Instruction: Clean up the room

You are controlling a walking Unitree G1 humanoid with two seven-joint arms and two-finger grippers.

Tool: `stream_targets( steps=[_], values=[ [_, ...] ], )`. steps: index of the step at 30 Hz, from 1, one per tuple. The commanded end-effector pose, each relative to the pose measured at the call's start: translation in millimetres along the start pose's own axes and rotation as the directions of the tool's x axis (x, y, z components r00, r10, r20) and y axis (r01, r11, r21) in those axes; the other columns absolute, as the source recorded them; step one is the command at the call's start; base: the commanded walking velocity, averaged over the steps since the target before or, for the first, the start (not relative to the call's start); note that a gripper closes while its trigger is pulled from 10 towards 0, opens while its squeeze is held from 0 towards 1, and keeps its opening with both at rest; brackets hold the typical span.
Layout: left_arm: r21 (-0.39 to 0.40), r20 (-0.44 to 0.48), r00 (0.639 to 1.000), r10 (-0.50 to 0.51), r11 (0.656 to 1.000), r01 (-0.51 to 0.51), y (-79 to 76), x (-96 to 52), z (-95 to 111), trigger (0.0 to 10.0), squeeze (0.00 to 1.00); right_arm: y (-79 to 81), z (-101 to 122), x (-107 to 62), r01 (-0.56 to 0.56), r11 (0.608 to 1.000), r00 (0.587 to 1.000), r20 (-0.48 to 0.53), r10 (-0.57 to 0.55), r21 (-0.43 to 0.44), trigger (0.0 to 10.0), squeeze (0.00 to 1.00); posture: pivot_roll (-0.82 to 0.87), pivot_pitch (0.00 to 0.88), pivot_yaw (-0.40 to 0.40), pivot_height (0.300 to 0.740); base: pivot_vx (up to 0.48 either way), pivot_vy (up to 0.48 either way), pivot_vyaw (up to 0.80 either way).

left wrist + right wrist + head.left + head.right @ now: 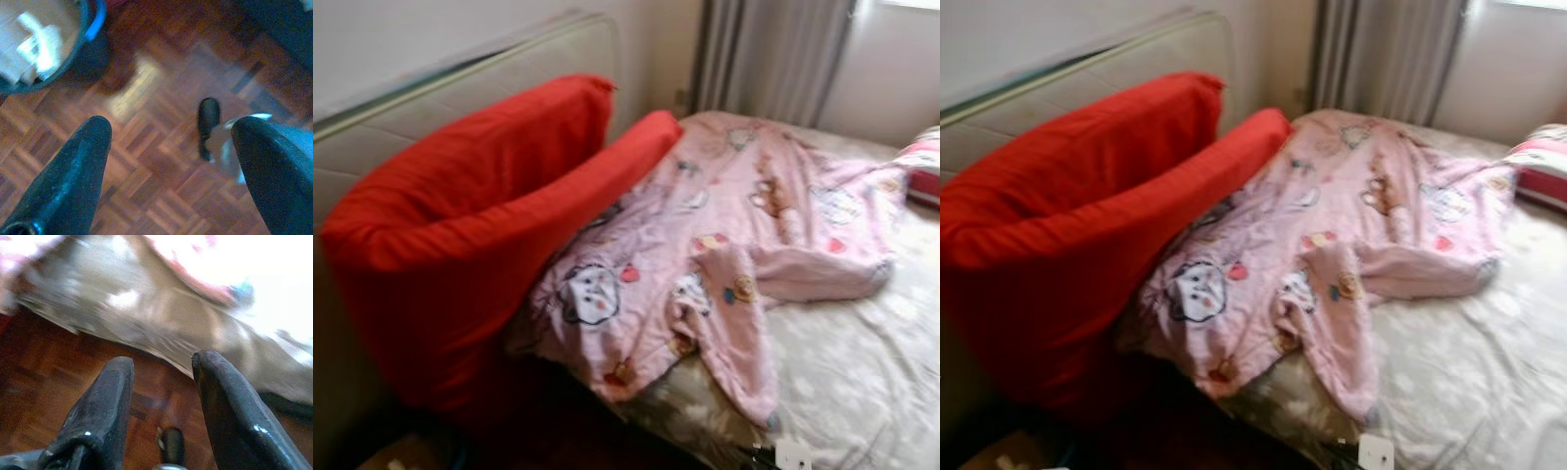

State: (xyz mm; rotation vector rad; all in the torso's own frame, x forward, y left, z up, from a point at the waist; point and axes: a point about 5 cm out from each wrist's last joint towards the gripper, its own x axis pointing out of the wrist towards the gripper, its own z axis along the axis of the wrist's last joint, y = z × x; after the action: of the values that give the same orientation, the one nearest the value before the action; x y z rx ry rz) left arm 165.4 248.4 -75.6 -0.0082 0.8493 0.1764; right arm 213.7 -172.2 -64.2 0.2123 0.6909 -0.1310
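Both eye views look down from the head across the bed (862, 392); each wrist view faces the parquet floor (161, 147) closely, between its fingers.

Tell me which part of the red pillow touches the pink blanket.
The lower, front part of the red pillow: its side overlaps the pink blanket. The bigger part behind leans on the headboard.

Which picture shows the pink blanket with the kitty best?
The left eye view: the pink blanket lies spread across the bed, kitty print showing. The right eye view shows the same. The right wrist view catches a blurred pink edge; the left wrist view shows floor.
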Motion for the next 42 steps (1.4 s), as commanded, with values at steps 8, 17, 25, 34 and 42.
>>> stream_targets(
  steps=[8, 17, 25, 34, 42],
  values=[
    [-0.011, -0.007, 1.0, -0.017, 1.0, 0.017, -15.5, 4.2, 4.8, 10.0, 0.0, -5.2, -10.4, -3.9, 0.019, 1.0, 0.999, -0.034, -0.018, 0.013, 10.0, 0.0, 0.05, 0.152, 0.03, 0.74, 0.284, 0.0, 0.0],
    [-0.009, -0.002, 1.0, -0.012, 1.0, 0.012, -16.3, 4.2, 4.9, 10.0, 0.0, -5.9, -8.8, -3.3, 0.026, 0.999, 0.999, -0.031, -0.025, 0.02, 10.0, 0.0, 0.05, 0.153, 0.03, 0.74, 0.058, 0.0, 0.0],
    [-0.01, 0.002, 1.0, -0.011, 1.0, 0.011, -16.3, 4.1, 5.1, 10.0, 0.0, -4.3, -2.7, -1.0, 0.035, 0.999, 0.999, -0.011, -0.035, 0.034, 10.0, 0.0, 0.05, 0.153, 0.03, 0.74, 0.0, 0.0, 0.0],
    [-0.009, 0.0, 1.0, -0.012, 1.0, 0.012, -16.7, 4.2, 4.9, 10.0, 0.0, -5.6, -1.7, -0.4, 0.041, 0.998, 0.999, -0.017, -0.04, 0.057, 10.0, 0.0, 0.05, 0.153, 0.03, 0.74, 0.0, 0.0, -0.25],
    [-0.009, -0.002, 1.0, -0.013, 1.0, 0.013, -16.5, 3.9, 4.2, 10.0, 0.0, -4.0, -0.4, 0.1, 0.033, 0.998, 0.999, -0.012, -0.033, 0.055, 10.0, 0.0, 0.05, 0.156, 0.03, 0.74, 0.0, 0.0, -0.76]
  ],
)
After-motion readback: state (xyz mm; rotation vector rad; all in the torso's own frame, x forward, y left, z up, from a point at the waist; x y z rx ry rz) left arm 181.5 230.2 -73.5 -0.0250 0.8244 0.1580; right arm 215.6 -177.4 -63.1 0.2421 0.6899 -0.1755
